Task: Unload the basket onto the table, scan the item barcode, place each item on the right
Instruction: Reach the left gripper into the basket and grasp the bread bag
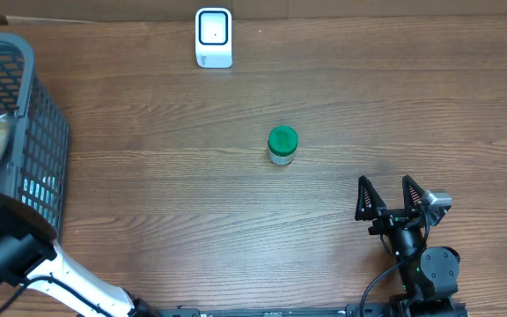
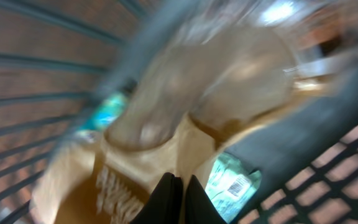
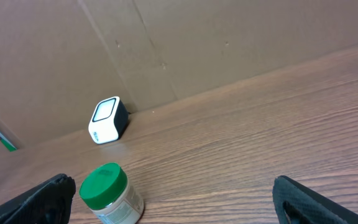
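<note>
Overhead: straight down. L wrist: close inside basket [image 1: 49, 132]. R wrist: low, faces scanner [image 3: 107, 120], shared w/ overhead.

The table [image 1: 429, 97] shows bare wood between the jar [image 1: 282, 144] and the scanner [image 1: 213, 37], which stand well apart, leaving a gripper room to pass between them. The jar stands by itself mid-table, ahead of the right gripper [image 1: 384, 183]. At the left, the basket [image 1: 47, 132] has mesh walls that bar any way in from the side. Inside, bags [image 2: 166, 124] crowd close around the left gripper [image 2: 182, 182]. A cardboard wall [image 3: 229, 37] closes off the far edge behind the scanner.
</note>
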